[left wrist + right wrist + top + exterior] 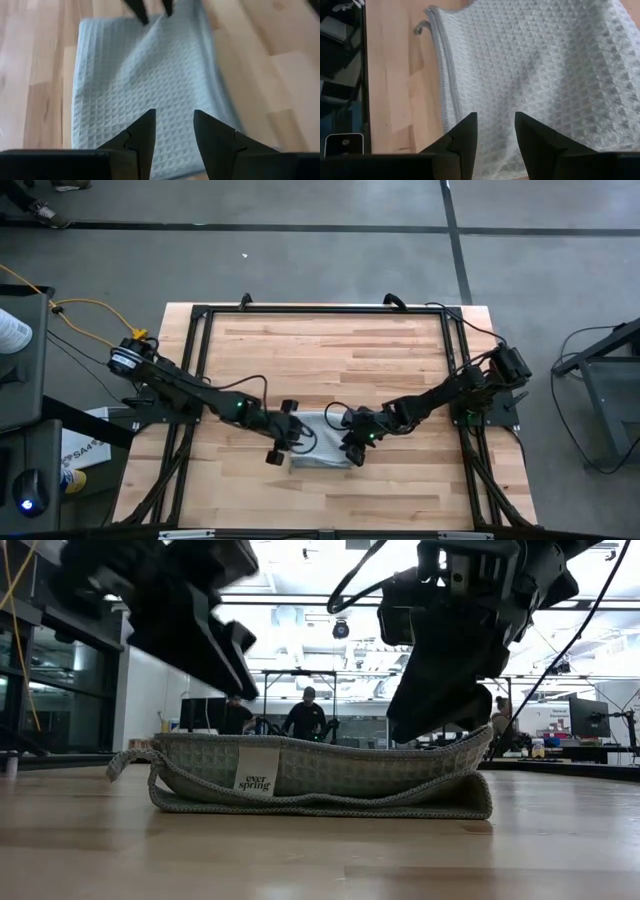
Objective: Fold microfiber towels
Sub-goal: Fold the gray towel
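From above, the light grey-blue waffle-textured microfiber towel (322, 446) lies folded near the front middle of the pale wooden tabletop (330, 355), the left gripper (284, 438) and right gripper (352, 448) over its two ends.

At table level it sits doubled (white tag (255, 772) facing out), top layer bowed.

Both wrist views show parted fingers above the cloth, holding nothing. A fold looks just laid; next likely needs flattening or a fresh edge pinch.

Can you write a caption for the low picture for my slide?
Folded waffle-weave towel with a white tag on the wooden table, both open tools, left and right, just above it.
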You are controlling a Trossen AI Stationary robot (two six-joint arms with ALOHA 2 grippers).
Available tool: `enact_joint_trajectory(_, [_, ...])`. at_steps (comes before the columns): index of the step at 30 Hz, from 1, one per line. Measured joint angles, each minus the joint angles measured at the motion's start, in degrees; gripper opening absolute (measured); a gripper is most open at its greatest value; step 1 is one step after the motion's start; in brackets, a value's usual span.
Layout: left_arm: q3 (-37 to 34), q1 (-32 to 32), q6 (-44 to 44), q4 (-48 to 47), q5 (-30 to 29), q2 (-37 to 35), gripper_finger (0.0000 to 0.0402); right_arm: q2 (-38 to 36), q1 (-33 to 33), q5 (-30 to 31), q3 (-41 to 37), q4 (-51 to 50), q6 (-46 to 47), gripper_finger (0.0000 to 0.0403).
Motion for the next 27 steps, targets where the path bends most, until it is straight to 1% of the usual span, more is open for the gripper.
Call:
enact_joint_trajectory(5, [-2.3, 2.0, -0.4, 6.3, 6.8, 3.1, 0.0132, 0.0, 0.1, 1.0, 0.0, 0.3, 0.0, 0.0126])
enact_joint_trajectory(10, [-3.5, 1.7, -4.0, 8.0, 11.7, 4.4, 0.0132, 0.0, 0.2, 1.1, 0.0, 0.9, 0.2, 0.0126])
enact_joint_trajectory(14, [-3.5, 0.0, -4.7, 8.3, 12.2, 4.4, 0.0132, 0.0, 0.3, 1.2, 0.0, 1.4, 0.2, 0.0126])
enact_joint_trajectory(17, [-3.5, -0.4, -5.1, 8.1, 11.2, 4.5, 0.0132, 0.0, 0.3, 1.3, 0.0, 2.1, 0.2, 0.0126])
enact_joint_trajectory(24, [-3.4, -0.2, -6.0, 9.6, 10.7, 9.5, 0.0132, 0.0, 0.5, 1.4, 0.1, 3.4, 0.5, 0.0126])
enact_joint_trajectory(27, [-3.5, -0.2, -7.3, 11.5, 11.9, 11.3, 0.0132, 0.0, 0.5, 1.3, 0.1, 3.4, 1.5, 0.0126])
